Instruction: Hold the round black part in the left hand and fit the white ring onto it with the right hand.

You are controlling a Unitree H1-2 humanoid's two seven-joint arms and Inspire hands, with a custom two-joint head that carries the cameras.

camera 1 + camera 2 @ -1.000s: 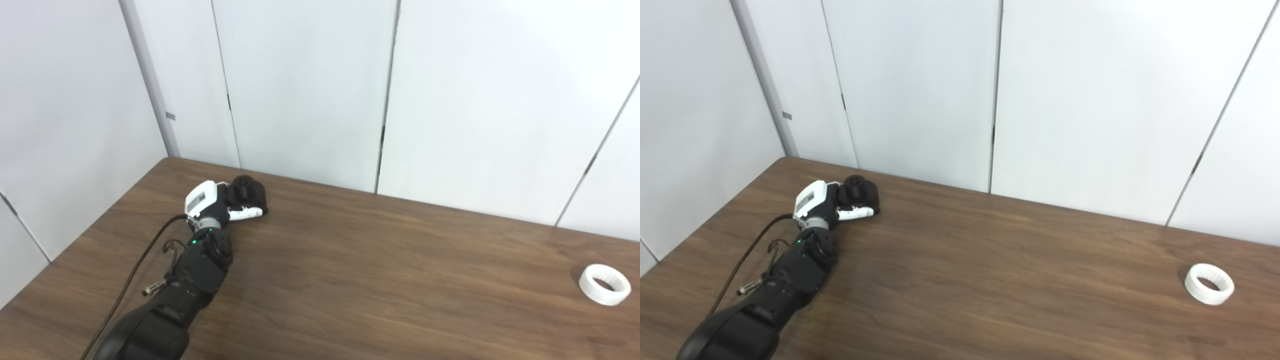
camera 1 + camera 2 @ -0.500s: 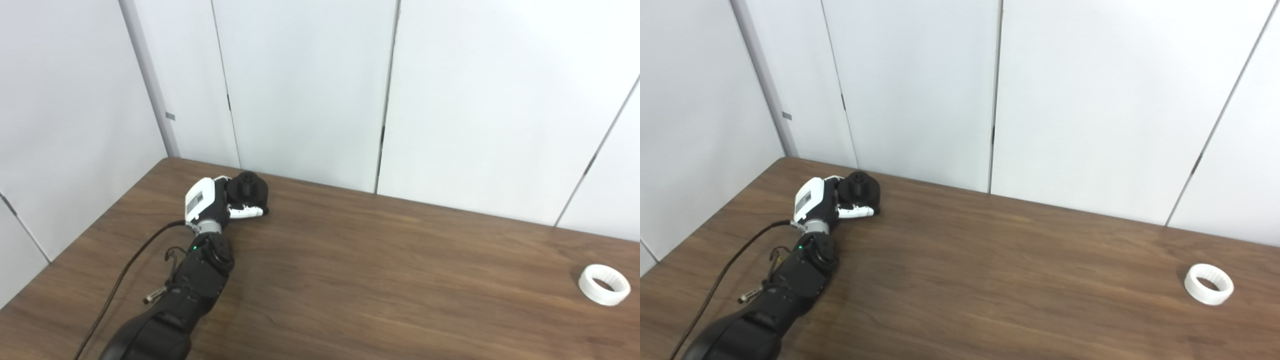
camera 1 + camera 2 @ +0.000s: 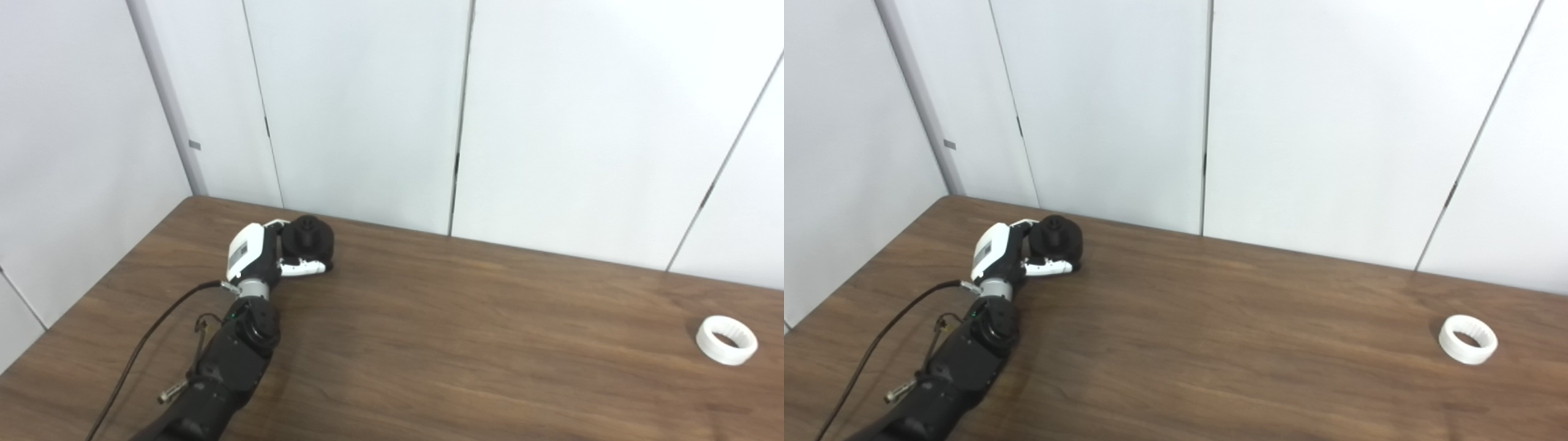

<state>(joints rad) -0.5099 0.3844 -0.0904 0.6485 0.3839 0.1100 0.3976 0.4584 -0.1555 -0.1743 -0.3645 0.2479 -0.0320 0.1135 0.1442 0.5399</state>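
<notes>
The round black part (image 3: 313, 241) sits at the far left of the wooden table (image 3: 465, 349), near the wall. My left hand (image 3: 260, 256) is wrapped around it from the left, with fingers behind it and the white thumb along its front, so the hand is shut on the part. The part's small top knob is tipped toward the camera. The white ring (image 3: 726, 340) lies flat and alone at the far right of the table, a long way from the left hand. My right hand is out of view.
White wall panels (image 3: 367, 110) rise directly behind the table's far edge, close behind the black part. A black cable (image 3: 153, 331) trails along the left forearm over the table's left side. Bare wood stretches between the part and the ring.
The camera has shifted slightly. The left hand has turned its wrist and closed tighter, and the black part has tipped and slid a little to the right. The ring has not moved.
</notes>
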